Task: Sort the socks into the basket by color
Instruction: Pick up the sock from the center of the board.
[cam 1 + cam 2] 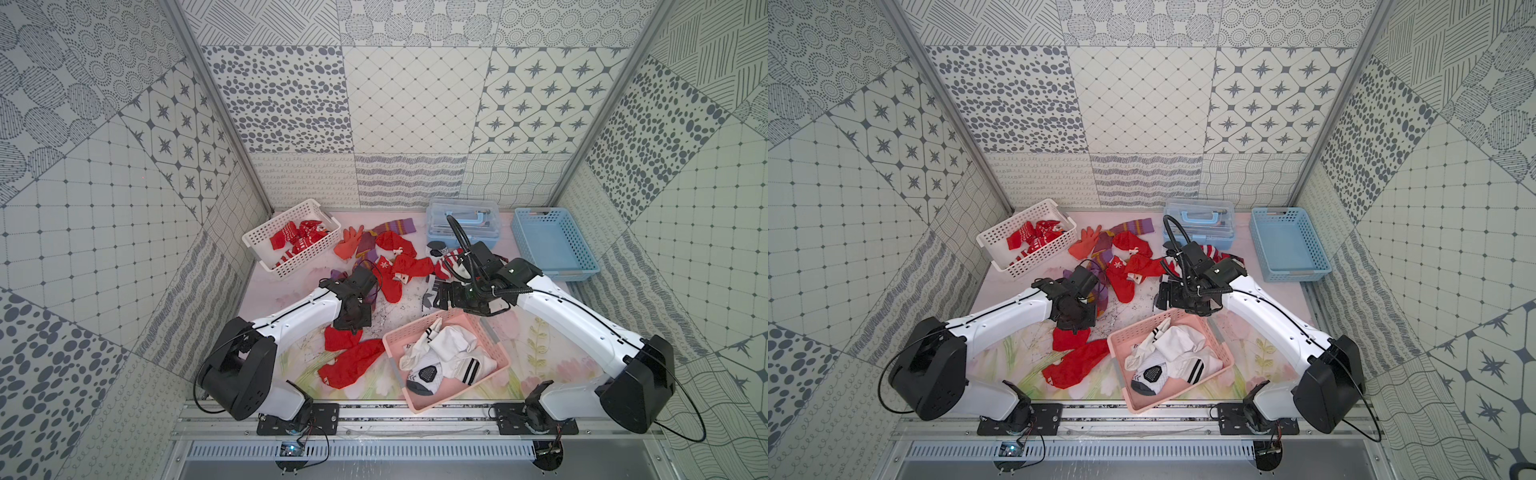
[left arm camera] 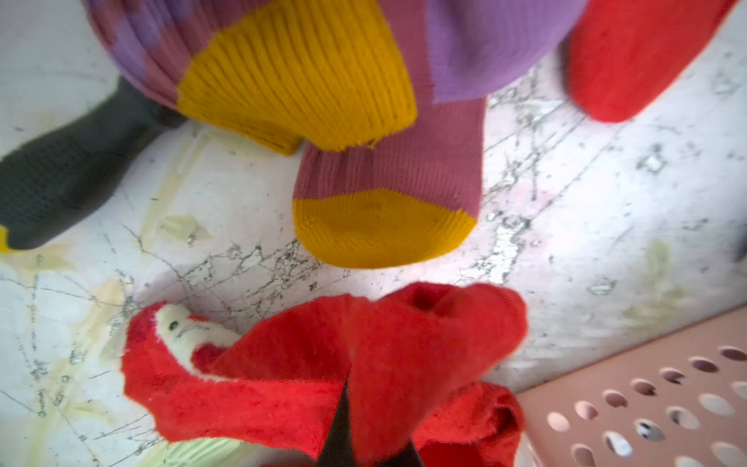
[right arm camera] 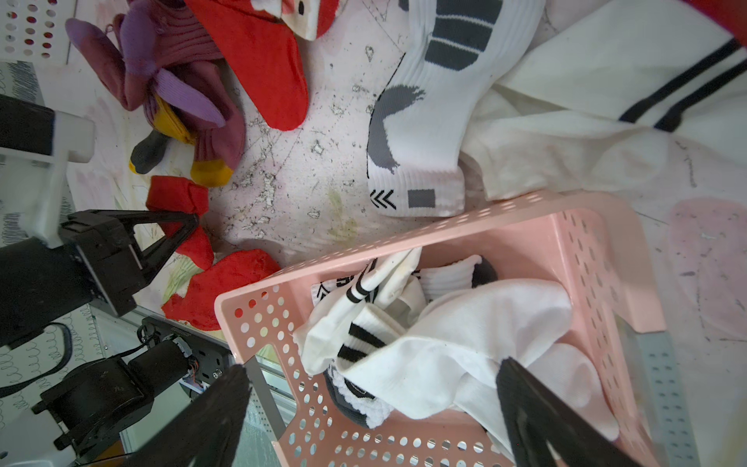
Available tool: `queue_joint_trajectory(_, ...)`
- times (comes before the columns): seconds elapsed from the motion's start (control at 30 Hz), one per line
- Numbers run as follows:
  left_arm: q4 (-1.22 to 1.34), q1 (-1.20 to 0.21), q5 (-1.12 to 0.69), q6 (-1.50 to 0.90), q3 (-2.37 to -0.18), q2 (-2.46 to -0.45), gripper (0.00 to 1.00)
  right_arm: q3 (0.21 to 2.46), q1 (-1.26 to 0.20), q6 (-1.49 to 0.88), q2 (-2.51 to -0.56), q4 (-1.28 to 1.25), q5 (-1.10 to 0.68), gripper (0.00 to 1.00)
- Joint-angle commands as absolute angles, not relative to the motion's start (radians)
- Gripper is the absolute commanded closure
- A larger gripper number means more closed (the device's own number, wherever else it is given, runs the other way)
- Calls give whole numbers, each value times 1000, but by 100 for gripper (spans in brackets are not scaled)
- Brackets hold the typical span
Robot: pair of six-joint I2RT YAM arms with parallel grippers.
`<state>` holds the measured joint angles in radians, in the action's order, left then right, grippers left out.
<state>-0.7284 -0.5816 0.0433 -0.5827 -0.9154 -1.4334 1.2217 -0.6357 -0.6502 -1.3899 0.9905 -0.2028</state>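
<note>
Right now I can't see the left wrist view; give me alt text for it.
The left pincer is shut on a fuzzy red sock with a small white face patch. Beyond it lie purple socks with yellow toes on the scuffed white tabletop, and a corner of the pink basket shows beside the red sock.

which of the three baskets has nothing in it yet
The blue basket at the far right corner, beside the clear box. The white basket holds red socks, and the pink basket nearest the robot holds white socks.
</note>
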Motion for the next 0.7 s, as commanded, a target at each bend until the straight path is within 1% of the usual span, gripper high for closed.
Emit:
queue_joint_trajectory(0.0, -832, -584, 42, -540, -968, -1373, 100, 1262, -643, -631, -1407, 977, -216, 2)
queue_joint_trajectory(0.23, -891, -584, 31, -516, -1036, -1310, 100, 1295, -646, -618, -1439, 970, -231, 2)
queue_joint_trajectory(0.47, -931, -576, 49, -491, -1160, -1295, 100, 1333, -650, -605, -1468, 969, -236, 2)
queue_joint_trajectory(0.67, -936, -502, 41, -454, -1274, -1312, 100, 1362, -650, -595, -1486, 965, -239, 2)
